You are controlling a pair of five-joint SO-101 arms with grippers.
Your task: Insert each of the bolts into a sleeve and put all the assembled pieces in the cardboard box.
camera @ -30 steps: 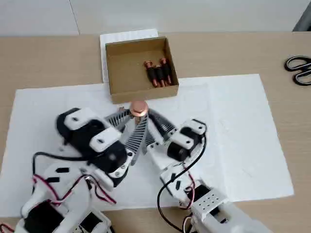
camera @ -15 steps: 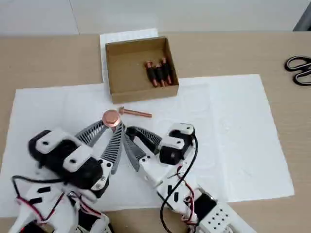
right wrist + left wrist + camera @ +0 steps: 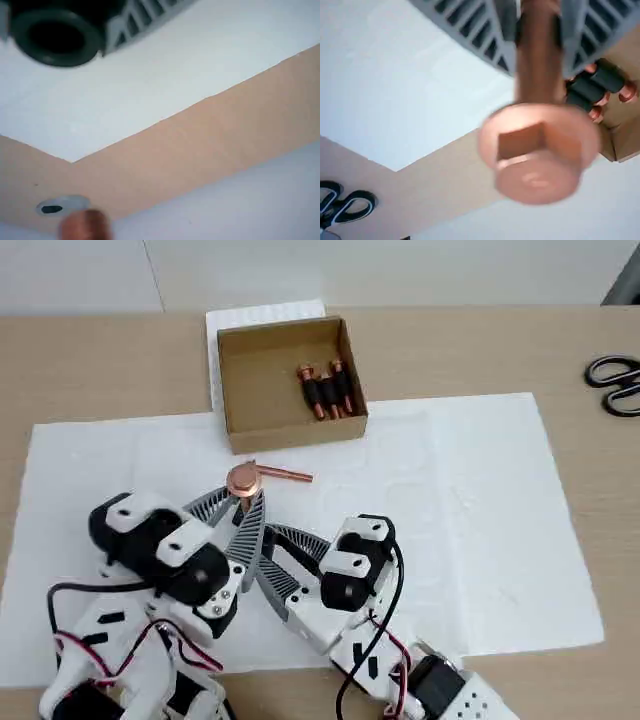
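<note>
I am watching both arms working just below the cardboard box [image 3: 260, 380] in the high view, left gripper [image 3: 243, 502] clamping an upright bolt [image 3: 244, 481], right gripper [image 3: 262, 558] pinching a black sleeve [image 3: 57, 37], so insertion is seemingly still pending, with a spare bolt [image 3: 285, 475] lying on the white paper [image 3: 480, 500].

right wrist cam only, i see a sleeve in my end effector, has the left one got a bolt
Observer: Yes, the left end effector is shut on a bolt, head up.
Operator: how many done in the box
Observer: Three assembled pieces lie in the box.
Operator: any bolts left
Observer: One loose bolt lies on the paper, between the box and the arms.
</note>
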